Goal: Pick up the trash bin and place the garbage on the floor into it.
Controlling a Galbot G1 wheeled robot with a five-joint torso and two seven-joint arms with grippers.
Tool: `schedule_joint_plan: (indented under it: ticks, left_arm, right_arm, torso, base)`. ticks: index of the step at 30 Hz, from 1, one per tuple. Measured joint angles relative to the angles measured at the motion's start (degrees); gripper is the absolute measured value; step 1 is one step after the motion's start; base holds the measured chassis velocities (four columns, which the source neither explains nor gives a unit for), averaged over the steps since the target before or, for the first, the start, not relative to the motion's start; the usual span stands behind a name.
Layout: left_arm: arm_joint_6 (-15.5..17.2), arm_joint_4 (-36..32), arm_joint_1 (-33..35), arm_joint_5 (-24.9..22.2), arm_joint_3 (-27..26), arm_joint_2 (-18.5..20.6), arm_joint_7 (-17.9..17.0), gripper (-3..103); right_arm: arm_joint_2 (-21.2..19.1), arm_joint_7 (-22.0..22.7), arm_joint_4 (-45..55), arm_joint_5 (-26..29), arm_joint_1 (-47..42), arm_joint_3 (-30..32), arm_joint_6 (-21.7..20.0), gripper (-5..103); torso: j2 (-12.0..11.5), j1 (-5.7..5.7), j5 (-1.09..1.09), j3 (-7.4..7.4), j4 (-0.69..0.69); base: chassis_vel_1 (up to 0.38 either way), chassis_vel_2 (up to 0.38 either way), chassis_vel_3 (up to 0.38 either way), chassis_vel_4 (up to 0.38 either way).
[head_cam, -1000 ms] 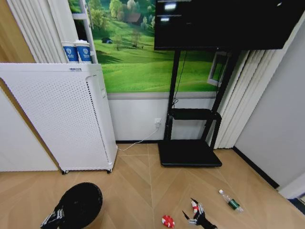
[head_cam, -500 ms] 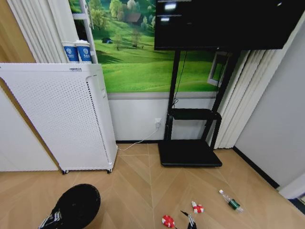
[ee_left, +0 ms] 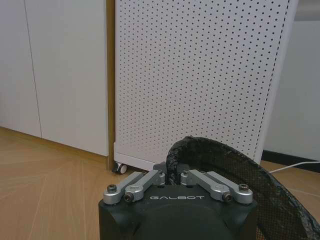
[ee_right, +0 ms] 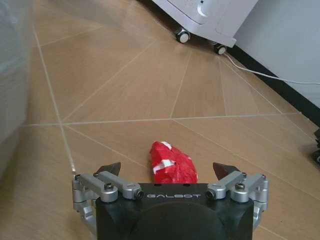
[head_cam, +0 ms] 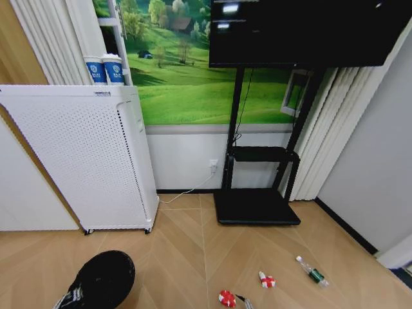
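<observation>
Right gripper (ee_right: 167, 170) has withdrawn from one red-and-white wrapper (head_cam: 266, 280); fingers spread, another wrapper (ee_right: 171, 162) between them. Left gripper (ee_left: 172, 176) fingers clamp trash bin (ee_left: 240, 165) rim; white perforated appliance (ee_left: 200, 75) beyond.

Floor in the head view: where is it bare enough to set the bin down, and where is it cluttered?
The bare floor lies between the trash bin, held at its rim by the left gripper, and the red wrappers. It is crowded on the right: both wrappers, the bottle and the open right gripper at one wrapper.
</observation>
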Motion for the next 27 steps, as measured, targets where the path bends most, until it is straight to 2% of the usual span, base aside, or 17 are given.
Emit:
schedule_joint_plan:
  ticks: [8,15,18,19,20,21,23,24,26,27]
  left_arm:
    - [-1.02,-0.37,0.24,0.02,-0.08,-0.47,0.67,8]
    - [-1.50,0.18,-0.14,0.58,0.25,-0.98,0.90,8]
    - [-1.68,0.27,-0.23,0.59,0.33,-1.02,1.01,8]
    - [-1.69,0.15,-0.17,0.45,0.38,-1.01,1.08,8]
    - [-1.69,-0.13,-0.03,0.35,0.39,-1.00,1.11,8]
    - [-1.69,-0.13,-0.03,0.35,0.39,-1.00,1.11,8]
    - [-1.84,-0.63,0.19,0.30,0.40,-1.00,1.51,8]
    - [-1.84,-0.63,0.19,0.30,0.40,-1.00,1.51,8]
    - [-2.05,-0.76,0.39,0.18,0.48,-1.03,2.07,8]
    - [-2.05,-0.76,0.39,0.18,0.48,-1.03,2.07,8]
  right_arm:
    - [2.23,-0.26,-2.82,1.78,1.51,-1.27,-0.47,100]
    - [6.15,-0.90,-6.87,2.56,2.80,-1.88,-0.77,103]
    - [7.64,-0.96,-8.11,3.04,3.41,-2.69,-1.19,98]
    - [8.88,-1.13,-9.16,3.39,3.73,-2.73,-1.21,88]
    - [9.61,-1.49,-9.91,3.89,4.01,-2.75,-1.29,83]
    - [9.61,-1.49,-9.91,3.89,4.01,-2.75,-1.29,83]
    - [10.84,-2.66,-11.83,4.74,4.69,-2.77,-1.20,71]
    - [10.84,-2.66,-11.83,4.74,4.69,-2.77,-1.20,71]
    - [11.96,-3.96,-14.04,5.48,5.36,-2.34,-0.93,61]
    - [11.96,-3.96,-14.04,5.48,5.36,-2.34,-0.93,61]
  torso:
    - [0.00,0.00,-0.01,0.00,0.01]
    - [0.00,0.00,0.00,0.00,0.01]
    - [0.00,0.00,-0.01,0.00,0.01]
    - [0.00,0.00,-0.01,0.00,0.00]
    - [0.00,0.00,0.01,0.00,0.01]
    - [0.00,0.00,0.01,0.00,0.01]
    - [0.00,0.00,-0.01,0.00,0.01]
    - [0.00,0.00,-0.01,0.00,0.01]
    - [0.00,0.00,0.01,0.00,0.00]
    - [0.00,0.00,0.01,0.00,0.00]
  base:
    - [0.000,0.000,0.000,0.000]
    - [0.000,0.000,0.000,0.000]
    - [0.000,0.000,0.000,0.000]
    - [0.000,0.000,0.000,0.000]
    - [0.000,0.000,0.000,0.000]
    - [0.000,0.000,0.000,0.000]
    - [0.000,0.000,0.000,0.000]
    - [0.000,0.000,0.000,0.000]
    - [0.000,0.000,0.000,0.000]
    - [0.000,0.000,0.000,0.000]
